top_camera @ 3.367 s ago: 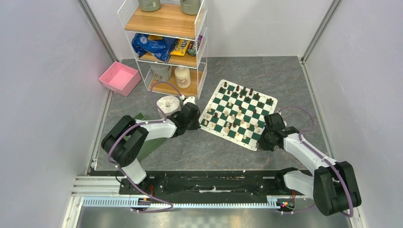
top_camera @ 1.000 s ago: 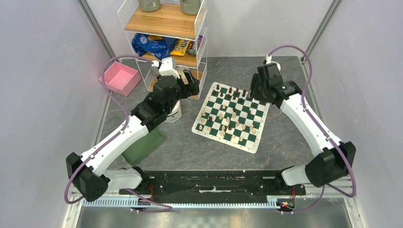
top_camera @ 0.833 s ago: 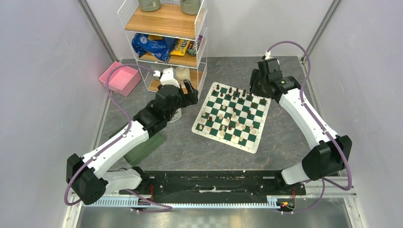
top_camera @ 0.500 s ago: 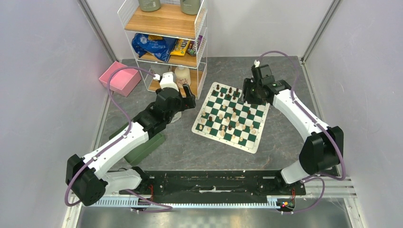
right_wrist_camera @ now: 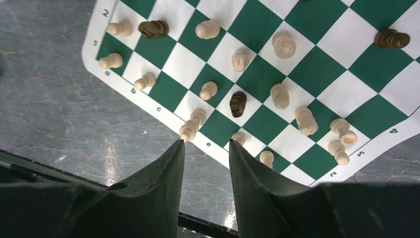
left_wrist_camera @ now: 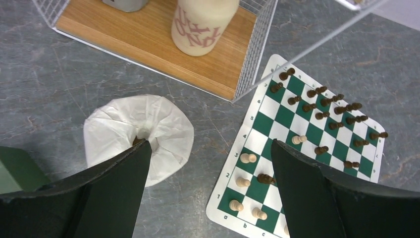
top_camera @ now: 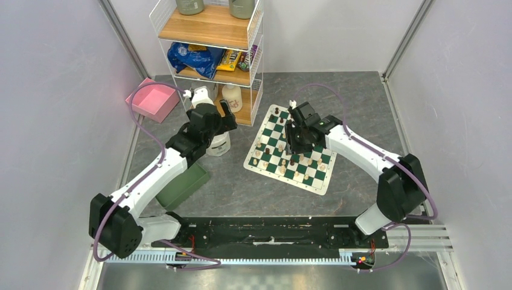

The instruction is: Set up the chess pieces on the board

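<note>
Wooden-looking chess pieces, cream and brown, stand scattered on the board on the counter; judged light, hard, easily toppled (best pinched across the narrow stem); right pincer narrowly parted, empty, over the board's lettered edge; left pincer spread wide, empty.

The pieces crowded the board just ahead of the right gripper; bare table lay beside it. A roll and a shelf stood before the left gripper.

Right arm blocks the middle of the board from above, and the chess pieces look too tiny to identify tbh.
</note>
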Controlling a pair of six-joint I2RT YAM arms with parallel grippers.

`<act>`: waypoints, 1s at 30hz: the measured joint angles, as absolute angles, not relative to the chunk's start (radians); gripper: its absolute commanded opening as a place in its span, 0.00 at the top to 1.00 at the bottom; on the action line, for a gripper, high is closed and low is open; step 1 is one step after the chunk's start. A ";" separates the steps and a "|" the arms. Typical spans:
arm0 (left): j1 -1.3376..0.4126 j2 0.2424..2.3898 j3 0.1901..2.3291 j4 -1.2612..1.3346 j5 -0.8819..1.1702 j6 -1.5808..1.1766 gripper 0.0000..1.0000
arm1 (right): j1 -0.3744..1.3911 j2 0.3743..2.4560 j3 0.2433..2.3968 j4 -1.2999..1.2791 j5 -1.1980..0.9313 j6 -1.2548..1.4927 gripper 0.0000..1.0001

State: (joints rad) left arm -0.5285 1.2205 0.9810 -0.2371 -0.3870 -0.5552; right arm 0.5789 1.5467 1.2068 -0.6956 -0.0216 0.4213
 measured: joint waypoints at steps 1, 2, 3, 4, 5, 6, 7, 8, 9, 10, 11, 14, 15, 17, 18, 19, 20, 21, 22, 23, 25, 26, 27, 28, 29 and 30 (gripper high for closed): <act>-0.517 1.221 0.981 -0.238 -0.382 -0.555 0.02 | 0.582 1.559 1.207 -0.696 -0.016 0.421 0.54; -0.510 1.221 0.981 -0.238 -0.382 -0.555 0.02 | 0.585 1.573 1.206 -0.696 -0.007 0.421 0.54; -0.503 1.220 0.981 -0.237 -0.379 -0.555 0.02 | 0.587 1.588 1.206 -0.696 0.000 0.421 0.54; -0.499 1.218 0.981 -0.238 -0.376 -0.555 0.02 | 0.587 1.602 1.203 -0.696 0.009 0.419 0.54; -0.496 1.216 0.981 -0.238 -0.371 -0.555 0.02 | 0.587 1.612 1.201 -0.696 0.019 0.417 0.54; -0.494 1.214 0.981 -0.237 -0.365 -0.555 0.02 | 0.587 1.621 1.200 -0.698 0.028 0.416 0.54; -0.492 1.212 0.980 -0.237 -0.364 -0.555 0.02 | 0.587 1.628 1.200 -0.698 0.034 0.415 0.54; -0.490 1.209 0.978 -0.234 -0.362 -0.555 0.02 | 0.587 1.633 1.200 -0.697 0.038 0.414 0.54; -0.489 1.206 0.974 -0.231 -0.360 -0.555 0.02 | 0.587 1.636 1.200 -0.697 0.041 0.414 0.54; -0.488 1.204 0.973 -0.231 -0.358 -0.555 0.02 | 0.587 1.638 1.200 -0.697 0.042 0.413 0.54; -0.485 1.203 0.970 -0.230 -0.357 -0.555 0.02 | 0.587 1.640 1.200 -0.697 0.043 0.413 0.54; -0.481 1.203 0.966 -0.231 -0.355 -0.555 0.02 | 0.587 1.652 1.200 -0.693 0.042 0.413 0.55; -0.479 1.203 0.965 -0.231 -0.355 -0.555 0.02 | 0.587 1.661 1.200 -0.692 0.042 0.413 0.55; -0.477 1.203 0.963 -0.230 -0.355 -0.555 0.02 | 0.587 1.677 1.200 -0.691 0.041 0.413 0.55; -0.476 1.203 0.960 -0.230 -0.355 -0.555 0.02 | 0.587 1.684 1.200 -0.690 0.040 0.413 0.55; -0.472 1.203 0.958 -0.230 -0.355 -0.555 0.02 | 0.587 1.691 1.200 -0.690 0.039 0.413 0.56; -0.472 1.203 0.955 -0.230 -0.354 -0.555 0.02 | 0.588 1.696 1.200 -0.689 0.039 0.413 0.56; -0.469 1.203 0.952 -0.230 -0.352 -0.555 0.02 | 0.588 1.701 1.200 -0.688 0.039 0.413 0.56; -0.467 1.203 0.950 -0.229 -0.348 -0.555 0.02 | 0.588 1.705 1.200 -0.689 0.039 0.413 0.56; -0.466 1.203 0.948 -0.229 -0.345 -0.555 0.02 | 0.589 1.709 1.200 -0.688 0.039 0.413 0.57; -0.464 1.203 0.944 -0.230 -0.338 -0.555 0.02 | 0.590 1.717 1.200 -0.688 0.039 0.410 0.57; -0.464 1.203 0.942 -0.230 -0.337 -0.555 0.02 | 0.591 1.722 1.200 -0.688 0.039 0.409 0.57; -0.463 1.203 0.941 -0.230 -0.336 -0.555 0.02 | 0.592 1.726 1.200 -0.686 0.039 0.408 0.58; -0.462 1.203 0.941 -0.230 -0.334 -0.555 0.02 | 0.592 1.731 1.200 -0.685 0.039 0.407 0.58; -0.461 1.203 0.941 -0.229 -0.333 -0.555 0.02 | 0.592 1.736 1.200 -0.682 0.039 0.406 0.58; -0.459 1.203 0.941 -0.229 -0.332 -0.555 0.02 | 0.592 1.741 1.200 -0.680 0.039 0.406 0.59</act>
State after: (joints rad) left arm -0.4595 1.2026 0.9413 -0.2291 -0.3317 -0.5552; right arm 0.5919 1.7409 1.1999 -0.6800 0.0391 0.4061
